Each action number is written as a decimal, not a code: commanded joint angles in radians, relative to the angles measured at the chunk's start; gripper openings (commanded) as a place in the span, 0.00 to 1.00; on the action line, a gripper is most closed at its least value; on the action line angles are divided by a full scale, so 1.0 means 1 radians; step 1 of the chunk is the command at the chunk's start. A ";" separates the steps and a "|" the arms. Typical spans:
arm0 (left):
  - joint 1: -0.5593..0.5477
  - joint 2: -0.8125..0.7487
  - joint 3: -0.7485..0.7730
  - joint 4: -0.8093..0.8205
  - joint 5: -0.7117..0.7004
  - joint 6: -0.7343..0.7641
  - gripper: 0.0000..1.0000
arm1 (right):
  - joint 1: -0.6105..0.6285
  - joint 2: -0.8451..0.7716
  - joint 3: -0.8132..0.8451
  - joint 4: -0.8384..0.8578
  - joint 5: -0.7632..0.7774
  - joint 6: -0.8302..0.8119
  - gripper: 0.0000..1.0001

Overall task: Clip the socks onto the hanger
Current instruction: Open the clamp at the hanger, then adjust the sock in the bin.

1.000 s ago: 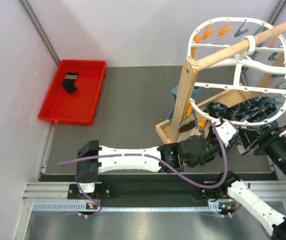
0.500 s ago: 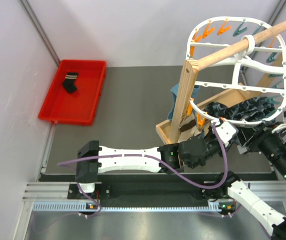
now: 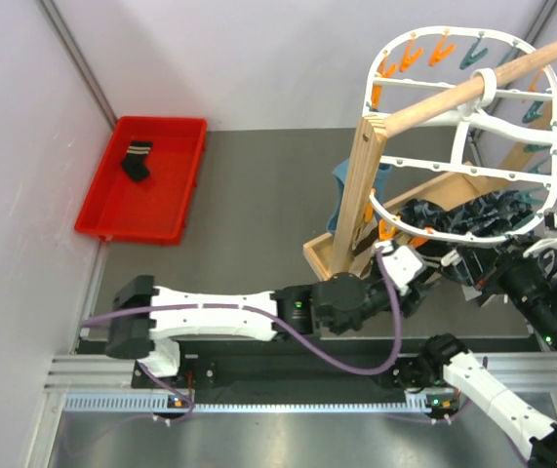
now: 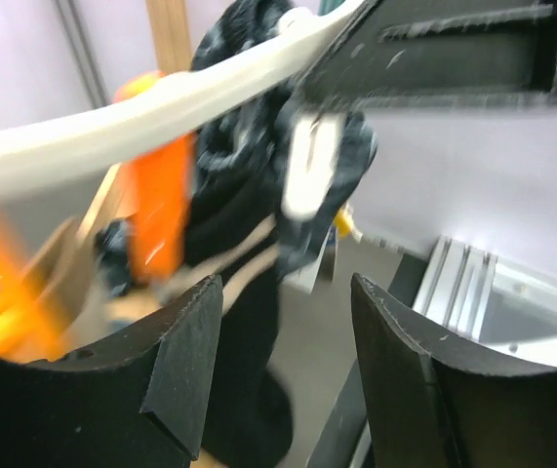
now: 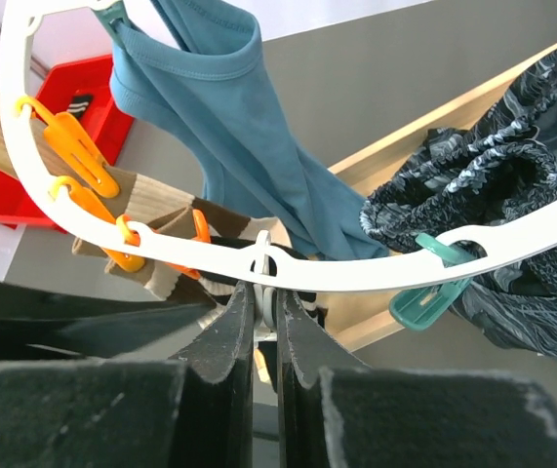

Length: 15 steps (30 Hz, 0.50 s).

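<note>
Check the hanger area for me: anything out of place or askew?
The hanger appears to hang tilted on the wooden pole, near rim low, with dark patterned cloth bunched against that rim. One black sock lies alone in the red tray, far from the hanger.

Hanger (image 5: pixel 356 281): white plastic, smooth, slight sheen.
Orange pegs (image 5: pixel 78 146), teal peg (image 5: pixel 424 302): glossy plastic.
Rack pole (image 3: pixel 434 102): bare pale wood, matt, grain visible.
Tray (image 3: pixel 166 210): red plastic, shiny.
Banded sock (image 5: pixel 161 207): ribbed knit, brown and cream.
Teal garment (image 5: pixel 219 127): smooth soft jersey.
Dark patterned cloth (image 5: pixel 473 175): crinkled, ruched.
Tabletop (image 3: pixel 258 214): dark grey, matt.
Front rail (image 3: pixel 288 402): brushed metal.
</note>
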 commanded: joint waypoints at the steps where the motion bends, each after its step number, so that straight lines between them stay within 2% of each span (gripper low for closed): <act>1: -0.002 -0.191 -0.089 -0.053 -0.014 -0.036 0.60 | 0.005 -0.004 0.005 0.025 0.020 -0.023 0.00; 5: -0.002 -0.314 -0.169 -0.329 -0.071 -0.113 0.60 | 0.005 -0.013 0.007 0.015 0.005 -0.035 0.00; 6: 0.000 -0.349 -0.175 -0.483 -0.092 -0.128 0.60 | 0.005 -0.015 0.005 0.014 0.000 -0.035 0.00; 9: 0.012 -0.394 -0.193 -0.711 -0.224 -0.212 0.60 | 0.005 -0.025 -0.009 0.013 -0.013 -0.037 0.00; 10: 0.032 -0.400 -0.198 -0.857 -0.259 -0.237 0.59 | 0.005 -0.028 -0.018 0.011 -0.018 -0.037 0.00; 11: 0.044 -0.401 -0.203 -0.944 -0.354 -0.301 0.59 | 0.005 -0.035 -0.022 0.013 -0.020 -0.039 0.00; 13: 0.101 -0.403 -0.216 -1.128 -0.419 -0.393 0.59 | 0.005 -0.038 -0.032 0.011 -0.024 -0.037 0.00; 15: 0.164 -0.414 -0.244 -1.194 -0.462 -0.442 0.59 | 0.005 -0.045 -0.036 0.010 -0.027 -0.037 0.00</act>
